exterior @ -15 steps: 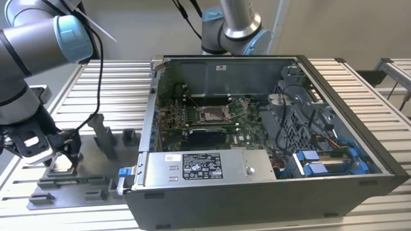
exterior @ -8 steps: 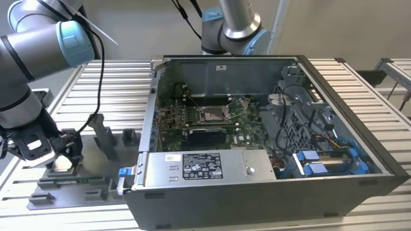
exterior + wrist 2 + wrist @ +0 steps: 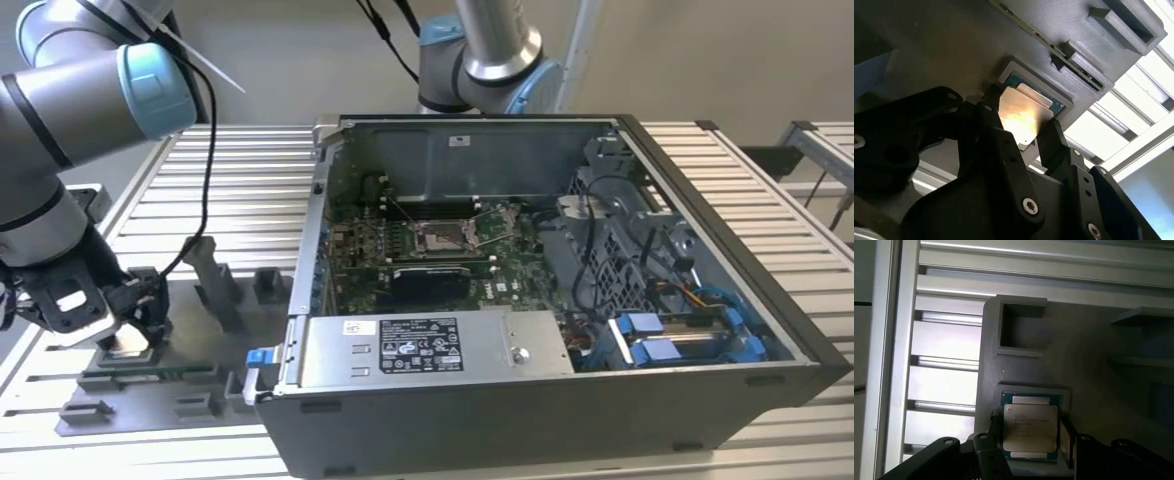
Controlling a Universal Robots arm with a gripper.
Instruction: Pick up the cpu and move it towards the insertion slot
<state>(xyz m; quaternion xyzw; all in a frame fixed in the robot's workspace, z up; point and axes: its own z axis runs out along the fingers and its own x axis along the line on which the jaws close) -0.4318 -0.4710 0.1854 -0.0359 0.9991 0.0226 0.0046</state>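
Note:
The cpu (image 3: 1030,426), a flat square chip with a silvery top and a dark green rim, lies in a square recess of the grey plastic tray (image 3: 1089,365). My gripper (image 3: 1031,434) is down over it, with one black finger against each of two opposite edges, shut on the chip. The second wrist view shows the same hold: the cpu (image 3: 1024,112) sits between the fingers (image 3: 1053,135). In the exterior view my gripper (image 3: 127,335) is low over the tray (image 3: 180,378) at the exterior view's left. The insertion slot (image 3: 441,237), a shiny metal-framed socket, lies on the board inside the open computer case.
The open computer case (image 3: 534,420) stands in the middle, with a labelled silver box (image 3: 414,350) along its near side and cables and blue parts at the exterior view's right. Grey upright blocks (image 3: 220,285) rise from the tray. A second arm's base (image 3: 487,60) stands behind the case.

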